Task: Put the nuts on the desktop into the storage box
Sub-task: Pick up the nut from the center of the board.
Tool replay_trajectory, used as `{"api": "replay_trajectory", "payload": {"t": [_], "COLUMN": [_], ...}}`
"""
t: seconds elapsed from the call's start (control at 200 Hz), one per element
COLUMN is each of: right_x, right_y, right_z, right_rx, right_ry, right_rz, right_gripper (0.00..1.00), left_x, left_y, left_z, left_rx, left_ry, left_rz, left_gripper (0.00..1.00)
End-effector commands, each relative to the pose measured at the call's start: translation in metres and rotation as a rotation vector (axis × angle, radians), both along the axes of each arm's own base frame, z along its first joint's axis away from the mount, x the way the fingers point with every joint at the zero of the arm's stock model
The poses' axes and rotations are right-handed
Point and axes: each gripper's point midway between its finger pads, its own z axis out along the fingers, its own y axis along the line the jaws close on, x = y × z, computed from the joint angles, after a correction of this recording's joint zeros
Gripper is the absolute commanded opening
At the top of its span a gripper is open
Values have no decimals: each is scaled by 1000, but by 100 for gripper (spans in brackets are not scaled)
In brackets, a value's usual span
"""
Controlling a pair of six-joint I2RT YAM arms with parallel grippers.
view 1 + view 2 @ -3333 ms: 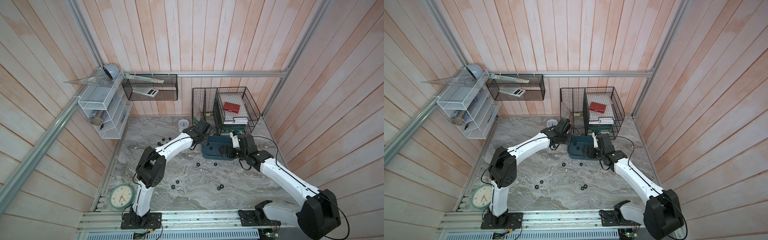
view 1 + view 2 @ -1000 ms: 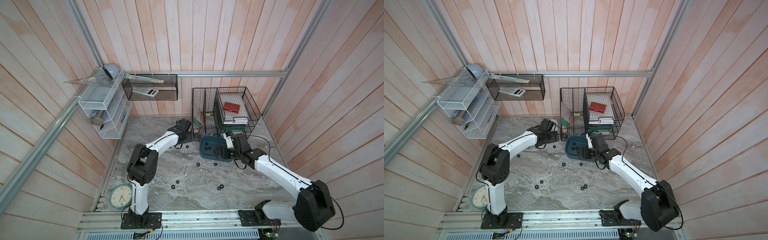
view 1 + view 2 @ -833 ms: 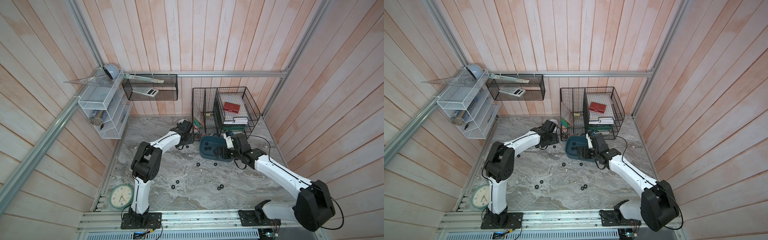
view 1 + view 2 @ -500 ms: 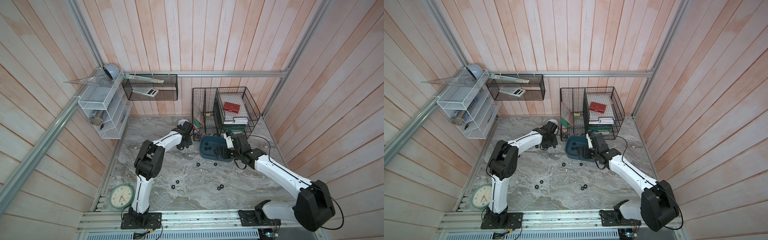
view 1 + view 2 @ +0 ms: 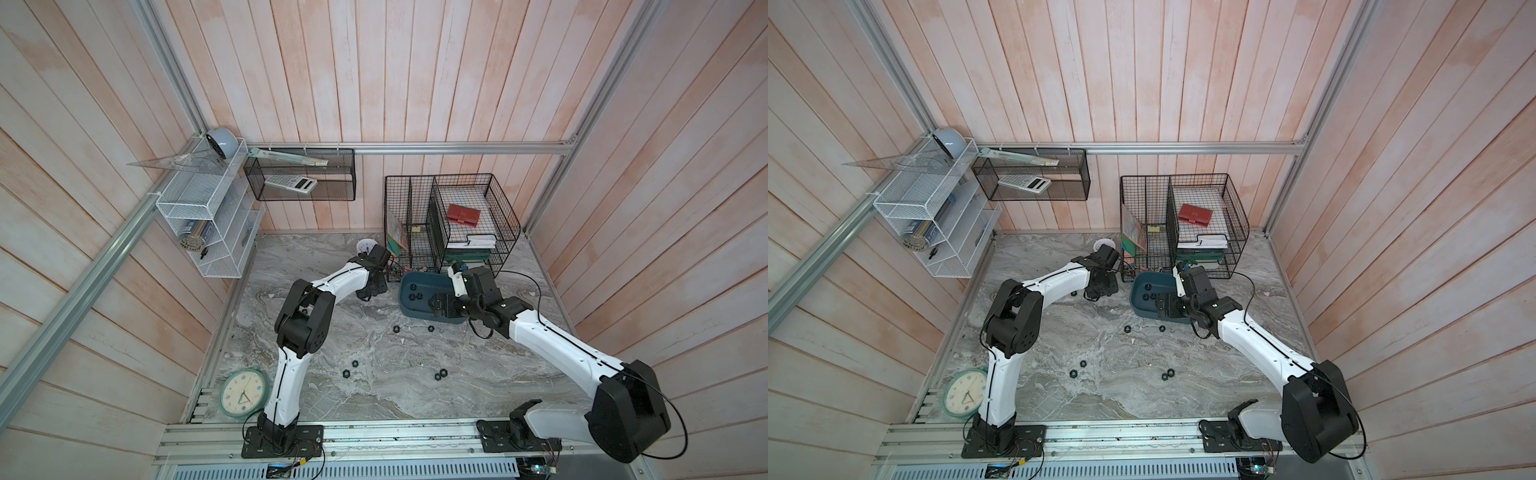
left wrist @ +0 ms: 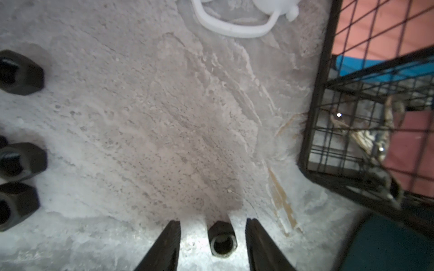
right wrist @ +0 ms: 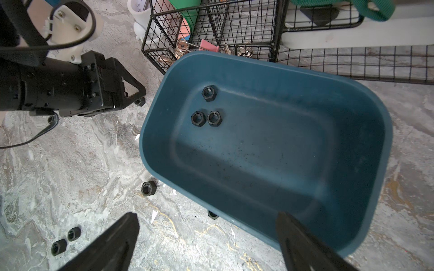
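Observation:
The teal storage box point(image 5: 419, 309) point(image 7: 270, 145) sits on the grey desktop point(image 5: 374, 399) in front of the wire baskets, with three black nuts point(image 7: 206, 117) lying inside. My left gripper point(image 6: 213, 223) is down on the desktop left of the box, open, its fingers point(image 6: 169, 244) on either side of one upright nut point(image 6: 222, 239) with a gap on each side. My right gripper point(image 7: 207, 218) hangs wide open over the box's near rim, holding nothing. Loose nuts point(image 5: 397, 329) point(image 5: 1074, 373) lie on the desktop in both top views.
Four more nuts point(image 6: 22, 72) lie near my left gripper. A black wire basket point(image 6: 312, 140) point(image 5: 453, 224) stands close beside it, and a white cup-like thing point(image 5: 365, 246) behind. A green clock point(image 5: 243, 392) lies at the front left. A white mesh rack point(image 5: 208, 232) hangs on the left wall.
My left gripper has swung from over the box to the desktop left of it, and come down with its jaws wider open around a nut. The right arm has barely moved.

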Motion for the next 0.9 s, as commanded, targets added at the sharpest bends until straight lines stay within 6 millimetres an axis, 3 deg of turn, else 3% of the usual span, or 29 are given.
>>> {"api": "replay_trajectory", "payload": {"t": [0.0, 0.215, 0.325, 0.5, 0.57, 0.895], "right_x": [0, -2, -3, -3, -3, -5], "right_y": [-1, -2, -3, -4, -4, -7], "right_z": [7, 6, 7, 8, 8, 10], "right_rx": [-11, -11, -11, -11, -11, -13], "right_ry": [-23, -22, -23, -27, -28, -33], "right_rz": [4, -1, -2, -4, -4, -14], "right_gripper": [98, 98, 98, 98, 98, 98], "left_x": [-2, -4, -5, -7, -7, -6], "left_y": [-3, -5, -5, -5, -4, -7], "left_z": [-9, -16, -16, -13, -12, 13], "left_rx": [16, 23, 27, 29, 29, 31], "left_ry": [24, 36, 40, 35, 33, -18], "left_rz": [-11, -19, -23, -22, -24, -40], "left_gripper": [50, 46, 32, 30, 23, 20]}}
